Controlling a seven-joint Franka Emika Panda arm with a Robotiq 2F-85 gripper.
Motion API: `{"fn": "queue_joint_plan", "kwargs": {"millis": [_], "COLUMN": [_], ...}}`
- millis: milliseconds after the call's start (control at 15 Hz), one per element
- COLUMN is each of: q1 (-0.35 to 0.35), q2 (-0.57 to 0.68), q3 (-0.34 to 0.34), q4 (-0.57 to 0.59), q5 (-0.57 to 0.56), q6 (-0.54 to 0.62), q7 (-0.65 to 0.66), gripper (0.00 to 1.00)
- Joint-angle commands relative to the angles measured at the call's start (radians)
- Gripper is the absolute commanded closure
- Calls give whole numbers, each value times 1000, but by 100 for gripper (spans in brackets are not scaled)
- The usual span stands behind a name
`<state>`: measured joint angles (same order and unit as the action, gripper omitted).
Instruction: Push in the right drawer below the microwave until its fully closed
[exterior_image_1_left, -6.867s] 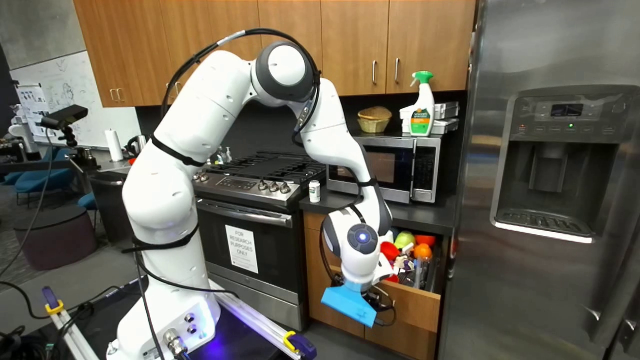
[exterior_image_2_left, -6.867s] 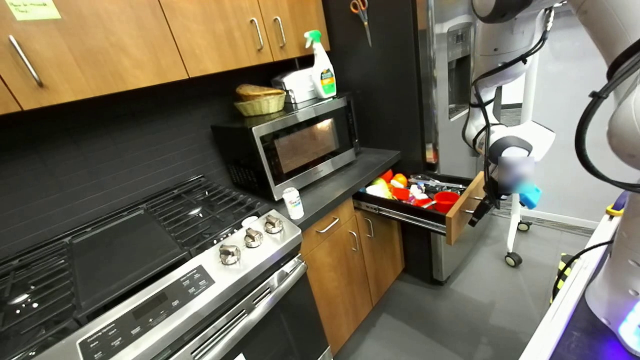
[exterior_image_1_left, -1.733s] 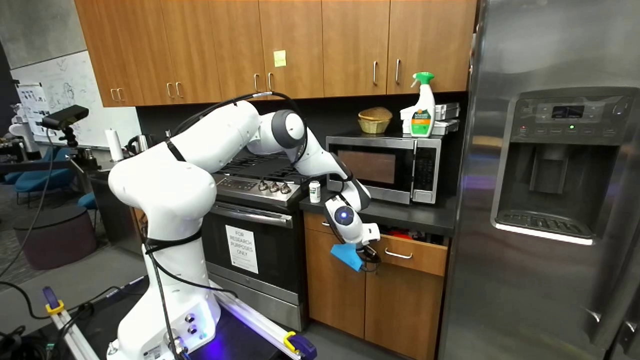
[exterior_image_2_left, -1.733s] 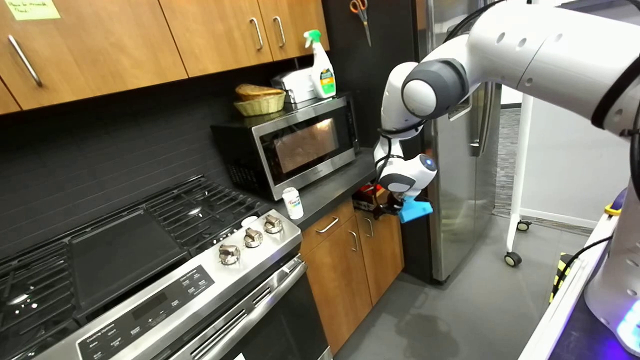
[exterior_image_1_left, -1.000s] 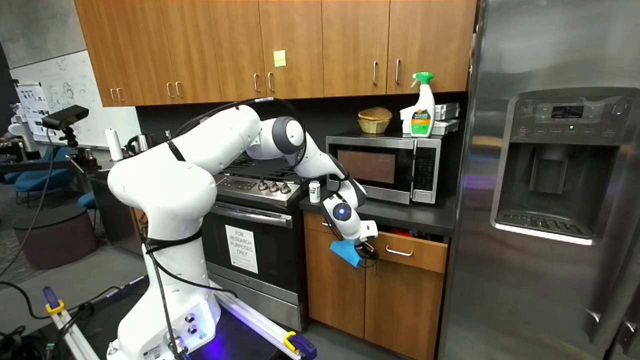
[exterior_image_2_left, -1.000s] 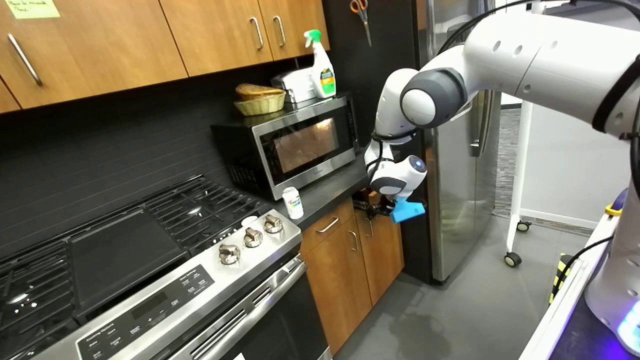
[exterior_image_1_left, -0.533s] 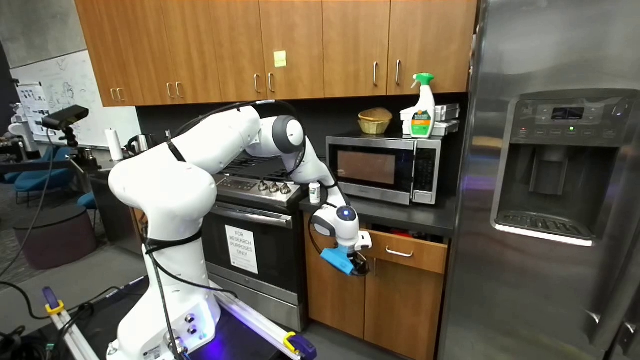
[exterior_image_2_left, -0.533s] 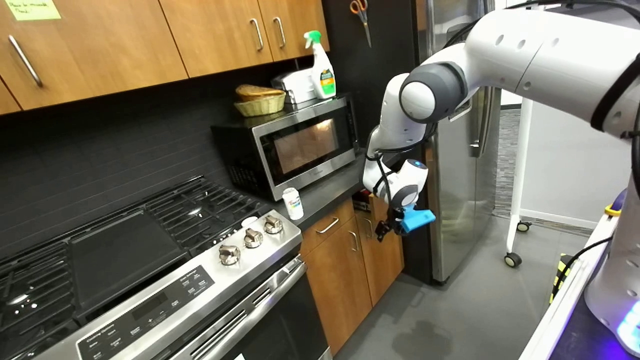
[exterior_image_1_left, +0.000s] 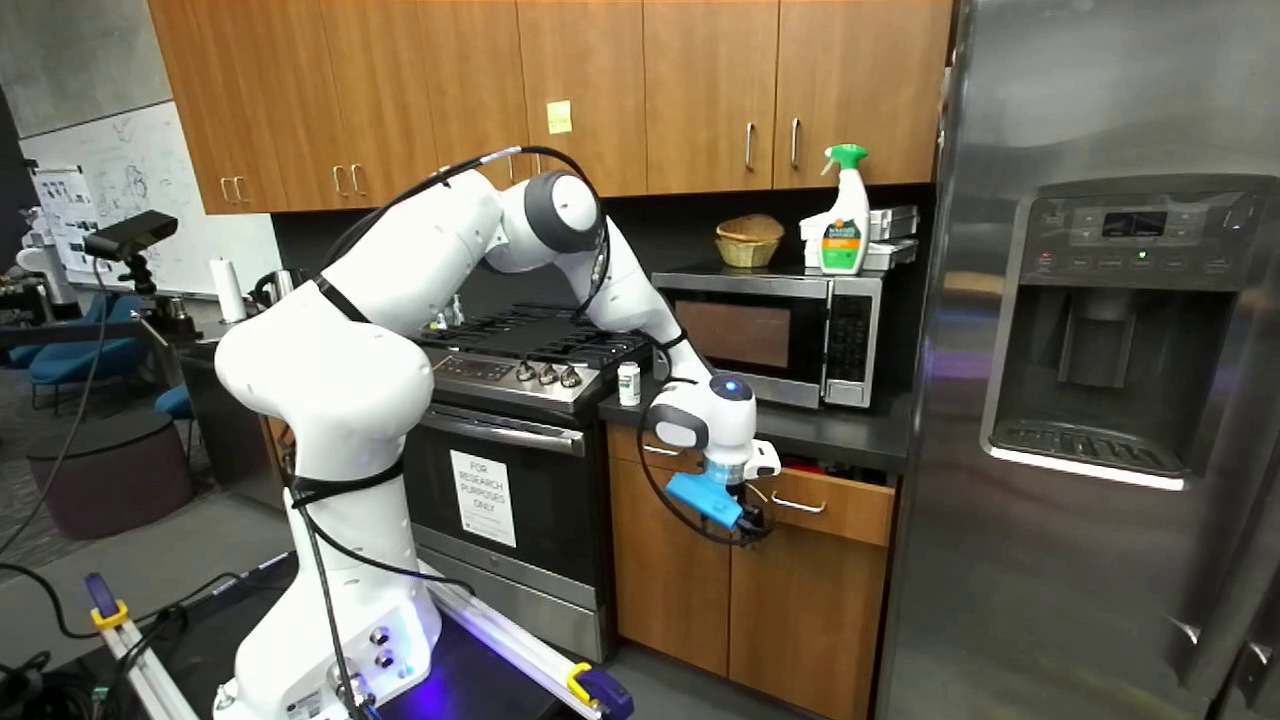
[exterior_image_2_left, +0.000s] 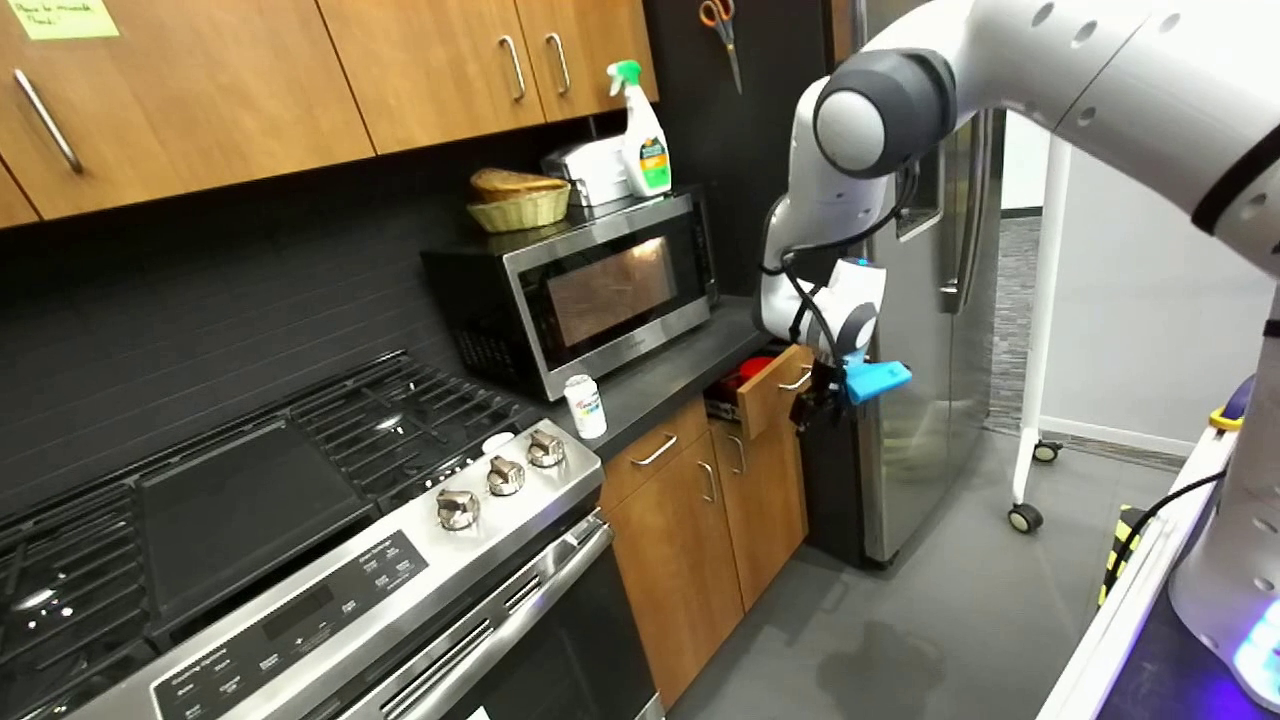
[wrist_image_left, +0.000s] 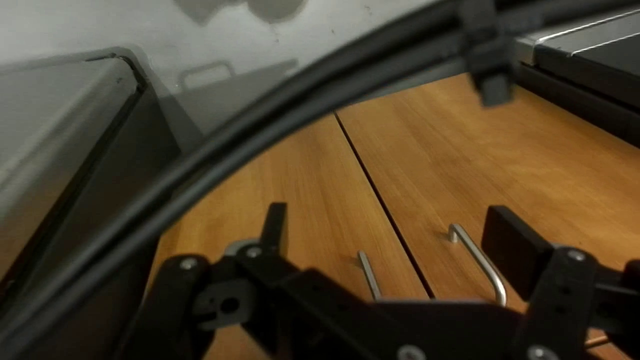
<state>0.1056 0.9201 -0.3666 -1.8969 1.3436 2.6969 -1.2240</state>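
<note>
The right drawer (exterior_image_1_left: 845, 512) has a honey-brown front with a silver handle and stands partly out, with red items showing inside. It also shows in an exterior view (exterior_image_2_left: 772, 395). The silver microwave (exterior_image_1_left: 750, 335) (exterior_image_2_left: 620, 295) sits on the counter above. My gripper (exterior_image_1_left: 752, 535) (exterior_image_2_left: 808, 412) is in front of the drawer front, near its left end and lower edge in an exterior view; I cannot tell if it touches. In the wrist view its fingers (wrist_image_left: 387, 225) are wide apart with nothing between them. The drawer front is not clearly seen there.
Cabinet doors with silver handles (wrist_image_left: 480, 260) are below the drawer. The steel fridge (exterior_image_1_left: 1080, 560) stands close on the right. The black counter edge (exterior_image_1_left: 840, 445) overhangs the drawer. A white can (exterior_image_2_left: 586, 406) stands by the stove. A black cable crosses the wrist view.
The drawer went most of the way in since 6.9 s ago; its front looks unmoved over the last second. My gripper backed off and down, then rose and shifted right in an exterior view.
</note>
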Motion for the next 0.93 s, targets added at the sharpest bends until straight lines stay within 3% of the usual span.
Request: {"fn": "queue_joint_plan", "kwargs": {"millis": [0, 200, 267, 467, 667, 867], "q1": [48, 68, -50, -156, -309, -423], "q2": [-189, -262, -325, -362, -348, -279], "q3": [-98, -166, -58, 26, 166, 295], "q4": [-205, -290, -317, -358, -351, -318], "q5": [-144, -264, -398, -554, -586, -539], "q6": [-95, -175, -122, -119, -103, -42], "q7": [74, 93, 148, 198, 163, 91], "gripper": [0, 0, 0, 0, 0, 0]}}
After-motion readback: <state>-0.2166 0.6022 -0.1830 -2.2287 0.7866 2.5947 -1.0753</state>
